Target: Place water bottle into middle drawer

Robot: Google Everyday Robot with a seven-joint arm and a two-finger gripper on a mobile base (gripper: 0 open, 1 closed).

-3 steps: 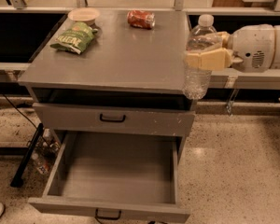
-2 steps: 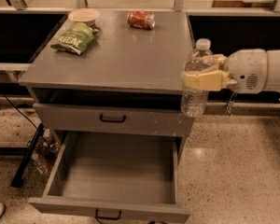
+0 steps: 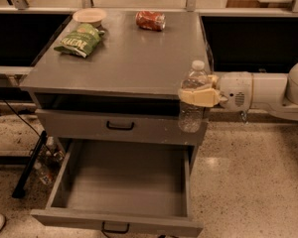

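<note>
The water bottle (image 3: 192, 99) is clear and ribbed with a white cap. It is held upright in the air at the cabinet's right front corner, above the right side of the open drawer. My gripper (image 3: 198, 96) reaches in from the right on a white arm, and its cream fingers are shut around the bottle's middle. The middle drawer (image 3: 124, 182) is pulled out below, showing a bare grey tray with low side walls and a black wire handle (image 3: 115, 227) on its front.
On the grey cabinet top (image 3: 134, 58) lie a green chip bag (image 3: 79, 39), a pale bowl (image 3: 89, 17) and a red dented soda can (image 3: 150, 20). A shut upper drawer (image 3: 120, 126) has a black handle. A black stand leg (image 3: 29, 165) sits left on the speckled floor.
The gripper has carried the bottle left and lower, from beside the cabinet's right edge to the front corner above the open drawer.
</note>
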